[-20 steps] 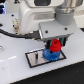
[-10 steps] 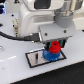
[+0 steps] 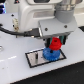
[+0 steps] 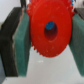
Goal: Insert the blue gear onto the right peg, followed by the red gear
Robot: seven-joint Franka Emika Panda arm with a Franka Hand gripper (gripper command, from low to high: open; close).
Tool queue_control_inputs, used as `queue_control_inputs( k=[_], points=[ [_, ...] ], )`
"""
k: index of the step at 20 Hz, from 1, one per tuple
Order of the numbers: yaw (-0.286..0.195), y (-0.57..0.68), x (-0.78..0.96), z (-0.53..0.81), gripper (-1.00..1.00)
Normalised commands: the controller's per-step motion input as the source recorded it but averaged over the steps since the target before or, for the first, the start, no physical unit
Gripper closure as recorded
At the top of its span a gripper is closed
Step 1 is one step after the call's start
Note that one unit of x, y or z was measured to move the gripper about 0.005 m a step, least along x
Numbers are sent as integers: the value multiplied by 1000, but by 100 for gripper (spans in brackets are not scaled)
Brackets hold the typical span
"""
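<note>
The red gear (image 3: 54,45) is held between my gripper's (image 3: 55,44) fingers, just above the blue gear (image 3: 50,53). That wider blue gear lies flat on the black-framed pale plate (image 3: 35,58), toward the exterior view's right end. In the wrist view the red gear (image 4: 48,30) fills the middle, clamped between the two green pads (image 4: 22,47), and blue shows through its centre hole. The right peg is hidden under the gears.
The plate lies on a white table (image 3: 15,72). A black cable (image 3: 12,31) runs across the back at the exterior view's left. The arm's white body (image 3: 45,12) looms over the plate.
The gripper with the red gear has risen a little away from the blue gear. The blue gear and plate have not moved.
</note>
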Motion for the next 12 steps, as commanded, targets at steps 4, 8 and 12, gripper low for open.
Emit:
queue_control_inputs(
  k=[4, 8, 12],
  points=[
    [0, -10, 89, -191, 100],
    [0, -1, 64, -321, 100],
    [0, 0, 9, -201, 100]
  ],
)
